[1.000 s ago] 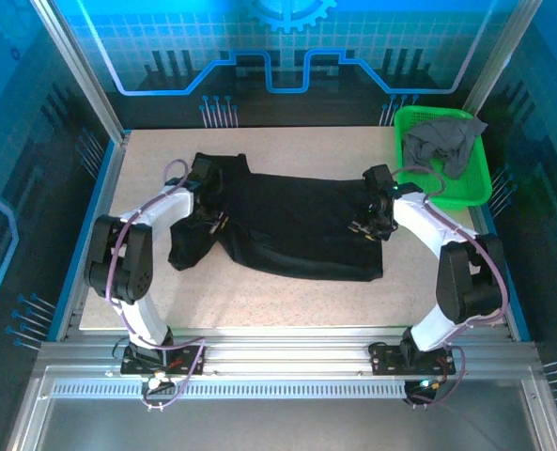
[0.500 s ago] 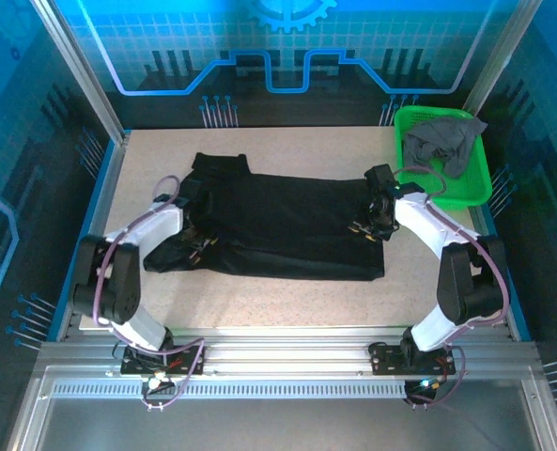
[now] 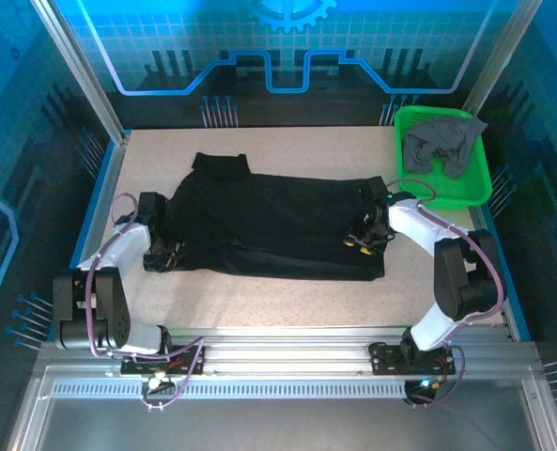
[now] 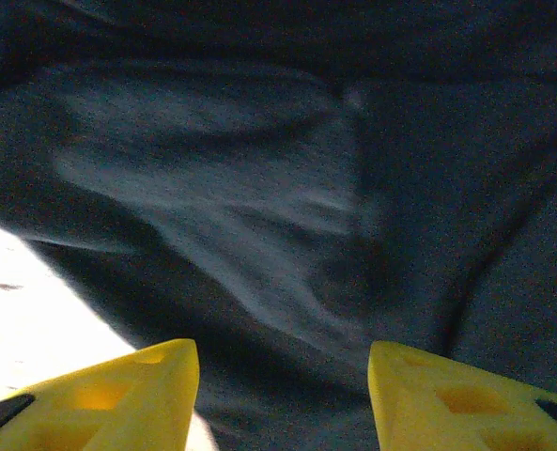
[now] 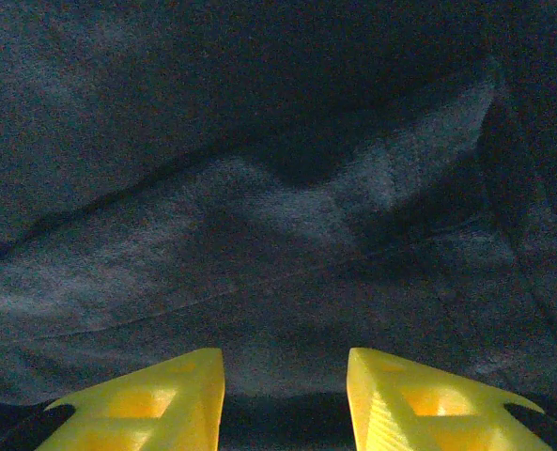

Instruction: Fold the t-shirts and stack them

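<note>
You're at the first fold of the soft black cloth t-shirt point(image 3: 278, 221); left gripper point(image 4: 280, 357) and right gripper point(image 5: 284, 362) are both partly open, holding nothing, so next up I'd pinch an edge with each.

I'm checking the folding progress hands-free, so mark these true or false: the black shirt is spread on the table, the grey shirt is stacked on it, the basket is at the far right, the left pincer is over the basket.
1. The black t-shirt lies spread on the table. True.
2. The grey t-shirt is stacked on the black one. False: it lies crumpled in the green basket.
3. The basket sits at the table's far right corner. True.
4. The left pincer is over the basket. False: it is at the black t-shirt's left edge.
</note>
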`<state>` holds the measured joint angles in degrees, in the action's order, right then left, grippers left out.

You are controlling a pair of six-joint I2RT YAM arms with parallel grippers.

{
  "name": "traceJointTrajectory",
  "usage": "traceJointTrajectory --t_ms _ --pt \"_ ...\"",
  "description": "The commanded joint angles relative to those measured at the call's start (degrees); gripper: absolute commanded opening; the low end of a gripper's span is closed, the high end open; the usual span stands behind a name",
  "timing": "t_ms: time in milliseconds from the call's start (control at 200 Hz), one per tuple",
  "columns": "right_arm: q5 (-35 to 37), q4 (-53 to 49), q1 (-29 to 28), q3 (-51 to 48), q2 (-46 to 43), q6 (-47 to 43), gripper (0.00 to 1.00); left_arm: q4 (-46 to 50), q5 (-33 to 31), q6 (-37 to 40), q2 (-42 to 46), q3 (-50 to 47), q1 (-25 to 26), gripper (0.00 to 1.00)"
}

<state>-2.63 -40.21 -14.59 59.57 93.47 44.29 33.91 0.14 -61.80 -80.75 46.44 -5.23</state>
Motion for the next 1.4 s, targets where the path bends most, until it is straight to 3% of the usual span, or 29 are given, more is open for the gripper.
traceJointTrajectory --t_ms 0,145,445,655,805,955,995,1185,1396 --pt "-0.96 -0.31 -0.48 1.69 -0.69 -1.29 0.4 -1.17 3.84 -5.69 2.88 1.51 3.05 0.51" --pt "-1.76 0.19 -0.76 1.8 -0.83 -0.66 0.41 -3.21 5.18 -11.19 2.12 -0.26 6.29 0.51" --pt "-4.31 0.46 -1.36 4.21 -0.22 -0.7 0.41 -8.0 6.95 -12.47 -6.3 2.84 9.75 0.49" --pt "-13.98 8.59 -1.46 2.29 -2.0 -0.64 0.44 -7.73 5.94 -12.56 -7.58 4.2 10.49 0.32" --pt "-15.12 9.44 -1.42 2.38 -2.33 0.18 0.44 -5.93 5.4 -10.94 -8.34 6.38 10.51 0.22" --pt "-14.69 8.38 -1.42 3.21 -2.02 0.04 0.44 -5.22 5.74 -9.85 -9.65 7.99 10.66 0.04" --pt "-14.66 8.3 -1.35 3.34 -1.98 0.09 0.44 -5.33 5.99 -9.31 -10.02 8.44 10.73 0.0" --pt "-13.84 7.35 -1.31 4.41 -2.49 0.21 0.43 -3.79 6.22 -4.65 -13.63 14.46 12.1 0.0" --pt "-13.34 6.12 -0.9 5.61 -3.03 0.4 0.43 6.55 5.53 8.29 -26.59 34.02 17.27 0.0"
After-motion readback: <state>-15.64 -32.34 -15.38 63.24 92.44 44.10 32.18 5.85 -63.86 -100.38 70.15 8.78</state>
